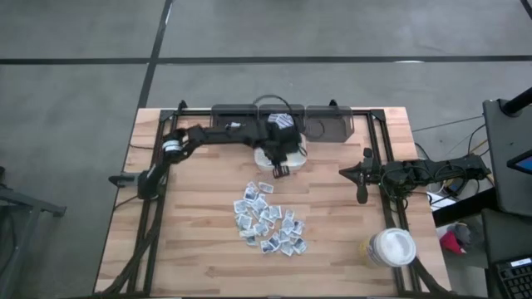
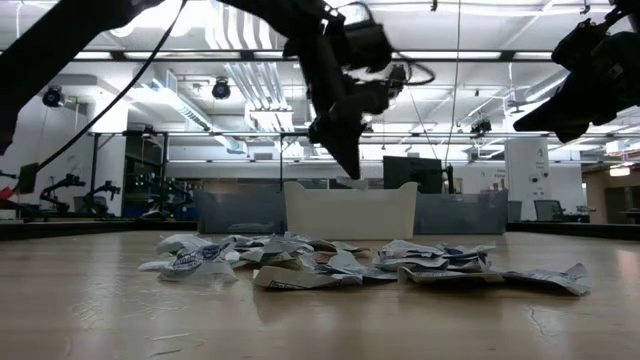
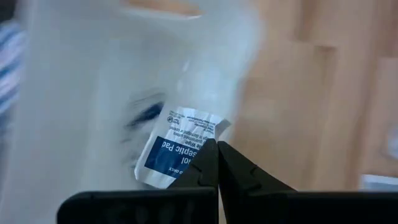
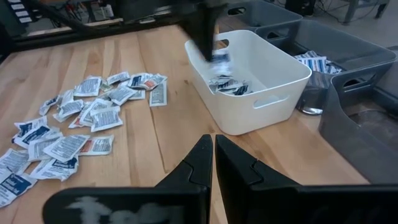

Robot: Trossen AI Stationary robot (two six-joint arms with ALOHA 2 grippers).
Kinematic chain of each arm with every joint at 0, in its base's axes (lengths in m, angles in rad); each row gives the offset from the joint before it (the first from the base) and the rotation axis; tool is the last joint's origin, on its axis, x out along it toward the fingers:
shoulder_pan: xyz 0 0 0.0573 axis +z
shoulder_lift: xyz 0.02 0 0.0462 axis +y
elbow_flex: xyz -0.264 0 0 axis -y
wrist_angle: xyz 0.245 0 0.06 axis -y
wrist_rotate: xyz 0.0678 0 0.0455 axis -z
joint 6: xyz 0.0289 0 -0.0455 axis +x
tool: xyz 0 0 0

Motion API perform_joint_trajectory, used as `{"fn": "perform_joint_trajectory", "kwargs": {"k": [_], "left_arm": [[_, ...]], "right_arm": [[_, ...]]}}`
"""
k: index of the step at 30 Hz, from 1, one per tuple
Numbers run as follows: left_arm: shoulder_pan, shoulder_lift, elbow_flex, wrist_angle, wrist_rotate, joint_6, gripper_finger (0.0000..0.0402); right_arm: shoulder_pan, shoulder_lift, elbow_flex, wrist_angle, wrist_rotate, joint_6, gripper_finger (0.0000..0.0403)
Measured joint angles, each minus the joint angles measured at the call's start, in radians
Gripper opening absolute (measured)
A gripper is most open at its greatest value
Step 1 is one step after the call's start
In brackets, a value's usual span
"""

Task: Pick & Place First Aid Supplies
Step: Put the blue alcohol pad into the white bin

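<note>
While sachets (image 1: pixel 270 220) are lying on the wooden table (image 1: pixel 191 241), the left gripper (image 3: pixel 216 149) is pinching one sachet (image 3: pixel 177 146) above the white bin (image 4: pixel 264 74); the right gripper (image 4: pixel 213 146) is waiting closed.

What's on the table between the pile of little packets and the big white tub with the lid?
Nothing: bare wood table lies between the sachet pile and the round lidded tub, as the high view shows.
</note>
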Motion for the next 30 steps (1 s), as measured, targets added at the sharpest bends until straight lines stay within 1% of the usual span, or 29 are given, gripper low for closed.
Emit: {"fn": "perform_joint_trajectory", "kwargs": {"k": [2,4,6,8,13,17,20,30], "left_arm": [[0.039,0.0,0.0,-0.006,0.013,0.021,0.0],[0.069,0.0,0.0,-0.006,0.048,0.042,0.0],[0.091,0.001,0.0,-0.006,0.086,0.058,0.0],[0.103,0.007,0.0,-0.007,0.097,0.061,0.0],[0.104,0.025,-0.005,0.007,0.113,0.064,0.0],[0.104,0.026,-0.053,0.089,0.141,0.064,0.0],[0.108,0.027,-0.087,0.135,0.141,0.059,0.0],[0.118,0.027,-0.101,0.158,0.138,0.062,0.0004]], "right_arm": [[0.0,0.0,0.0,0.0,0.0,-0.002,0.0018],[0.0,0.0,0.0,0.0,0.0,-0.003,0.0018],[0.0,0.0,0.0,0.0,0.0,-0.003,0.0018],[0.0,0.0,0.0,0.0,0.0,-0.003,0.0018],[0.0,0.0,0.0,0.0,0.001,-0.003,0.0018],[0.0,0.0,0.0,0.0,0.003,-0.003,0.0018],[0.0,0.0,0.0,0.0,0.003,-0.003,0.0018],[0.0,0.0,0.0,0.0,0.003,-0.003,0.0018]]}}
